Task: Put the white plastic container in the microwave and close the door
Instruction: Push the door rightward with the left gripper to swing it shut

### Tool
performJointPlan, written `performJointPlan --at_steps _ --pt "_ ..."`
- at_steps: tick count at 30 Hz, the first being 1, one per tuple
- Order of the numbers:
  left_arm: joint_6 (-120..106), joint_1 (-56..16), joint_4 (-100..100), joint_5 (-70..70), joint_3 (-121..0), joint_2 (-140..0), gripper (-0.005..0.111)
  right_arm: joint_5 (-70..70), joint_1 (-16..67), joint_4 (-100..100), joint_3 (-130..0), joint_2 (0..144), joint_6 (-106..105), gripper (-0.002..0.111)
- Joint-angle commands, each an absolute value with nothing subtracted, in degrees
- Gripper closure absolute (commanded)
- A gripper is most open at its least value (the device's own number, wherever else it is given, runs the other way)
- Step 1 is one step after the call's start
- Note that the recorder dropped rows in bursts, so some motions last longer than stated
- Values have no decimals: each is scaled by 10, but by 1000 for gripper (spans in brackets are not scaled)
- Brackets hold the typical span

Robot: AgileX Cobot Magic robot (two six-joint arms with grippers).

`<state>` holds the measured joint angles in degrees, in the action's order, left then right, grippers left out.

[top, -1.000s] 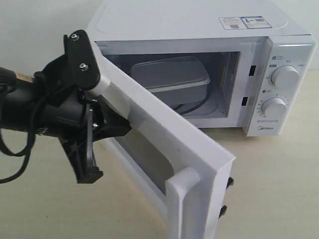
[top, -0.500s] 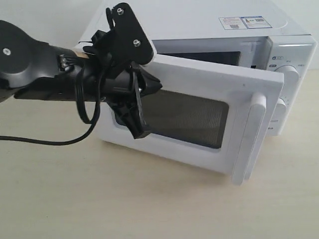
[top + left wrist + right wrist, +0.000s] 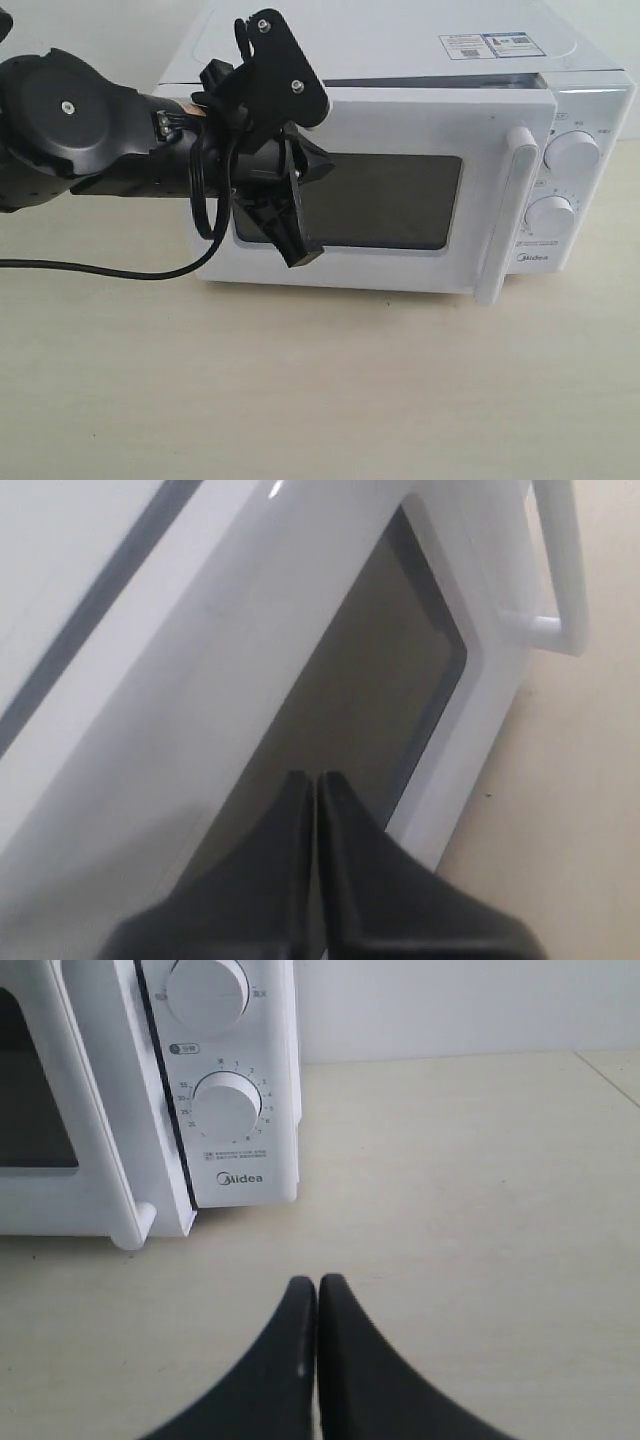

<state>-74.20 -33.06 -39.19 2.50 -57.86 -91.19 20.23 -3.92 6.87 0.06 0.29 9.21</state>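
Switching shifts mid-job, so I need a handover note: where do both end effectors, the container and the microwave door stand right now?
Left end effector: shut, empty, tips at the dark window of the door.
Right end effector: shut, empty, over the table, touching nothing.
White plastic container: not visible; the window shows nothing of it.
Done: door looks flush against the microwave.
Left: check it has latched, push near the handle if not, then back the left arm away.

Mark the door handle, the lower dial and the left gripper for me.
door handle (image 3: pixel 505 215): exterior view, middle of the bar.
lower dial (image 3: pixel 552 213): exterior view, knob face.
left gripper (image 3: pixel 316 782): left wrist view, between the shut fingertips.
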Motion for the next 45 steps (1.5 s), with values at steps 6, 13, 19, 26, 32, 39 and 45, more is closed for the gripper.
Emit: performJointPlan --at_steps 6,13,19,26,32,39,45 --pt "-744 -332 -396 27 -583 -914 103 199 -40 72 0 0 91 108" --pt "-744 -332 -396 63 -583 -900 103 199 -40 72 0 0 91 108" --pt "-726 -332 -396 126 -583 -867 103 199 -40 72 0 0 91 108" --pt "-668 -332 -396 217 -583 -819 103 199 -40 72 0 0 91 108" --pt "-664 -332 -403 234 -557 -780 103 199 -40 72 0 0 91 108" --pt "-612 -332 -433 180 -483 -738 103 199 -40 72 0 0 91 108" --pt "-608 -332 -441 125 -422 -714 103 150 -40 111 0 0 87 108"
